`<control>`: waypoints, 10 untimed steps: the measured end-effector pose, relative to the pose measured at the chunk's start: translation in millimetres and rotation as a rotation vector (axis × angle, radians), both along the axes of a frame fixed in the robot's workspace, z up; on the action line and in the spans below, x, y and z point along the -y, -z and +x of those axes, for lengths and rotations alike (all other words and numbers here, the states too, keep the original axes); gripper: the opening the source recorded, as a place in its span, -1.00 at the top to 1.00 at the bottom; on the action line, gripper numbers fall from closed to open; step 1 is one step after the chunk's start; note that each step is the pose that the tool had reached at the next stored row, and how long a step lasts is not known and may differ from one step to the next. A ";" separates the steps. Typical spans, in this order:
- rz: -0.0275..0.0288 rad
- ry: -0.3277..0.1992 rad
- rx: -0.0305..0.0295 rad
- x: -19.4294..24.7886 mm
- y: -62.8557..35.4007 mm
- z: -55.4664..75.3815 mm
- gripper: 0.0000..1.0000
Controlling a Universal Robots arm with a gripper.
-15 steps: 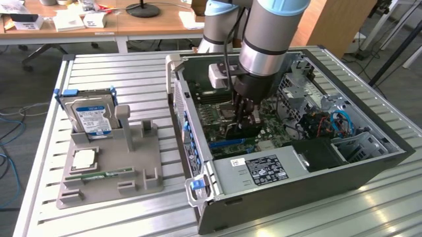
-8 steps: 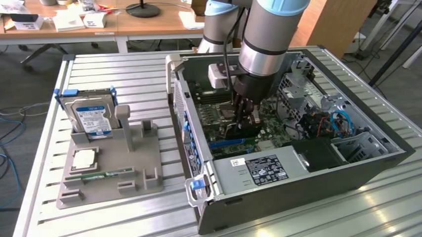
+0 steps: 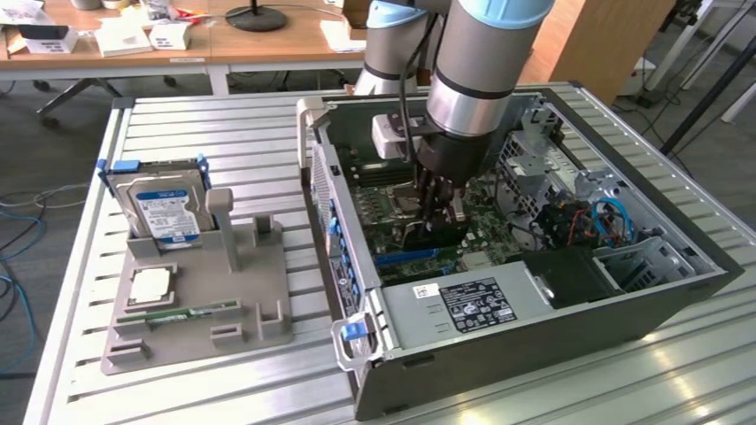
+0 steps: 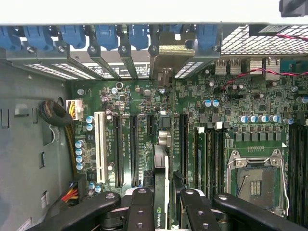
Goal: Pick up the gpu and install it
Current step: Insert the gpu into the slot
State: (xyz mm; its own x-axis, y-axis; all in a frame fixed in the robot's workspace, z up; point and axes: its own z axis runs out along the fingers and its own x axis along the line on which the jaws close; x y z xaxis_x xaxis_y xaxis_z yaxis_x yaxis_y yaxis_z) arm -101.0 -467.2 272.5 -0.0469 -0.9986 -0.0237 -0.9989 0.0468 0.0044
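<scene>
One thin dark gpu, edge-on, upright, clamped between black fingers

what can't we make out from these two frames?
Wrist view: the slot under the gpu; the card, seen edge-on, covers it.
Exterior view: whether the gpu is seated; the arm and pincer stand in front.
Exterior view: print on the hard drive label; too small.

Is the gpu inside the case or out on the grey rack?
In the case: the gpu stands on edge between the fingers over the motherboard. Seated or not: cannot tell.
</scene>
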 end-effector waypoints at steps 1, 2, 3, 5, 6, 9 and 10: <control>0.0000 0.000 0.0000 0.0 0.1 -0.3 0.48; -0.0001 0.000 0.0000 0.0 0.1 -0.4 0.48; -0.0001 0.000 0.0000 0.0 0.1 -0.4 0.48; -0.0002 0.000 -0.0002 0.0 0.1 -0.4 0.48; -0.0002 0.000 -0.0002 0.1 0.1 -0.4 0.48; -0.0002 0.000 0.0001 0.0 0.5 -0.5 0.48; -0.0002 0.000 0.0001 0.0 0.6 -0.4 0.48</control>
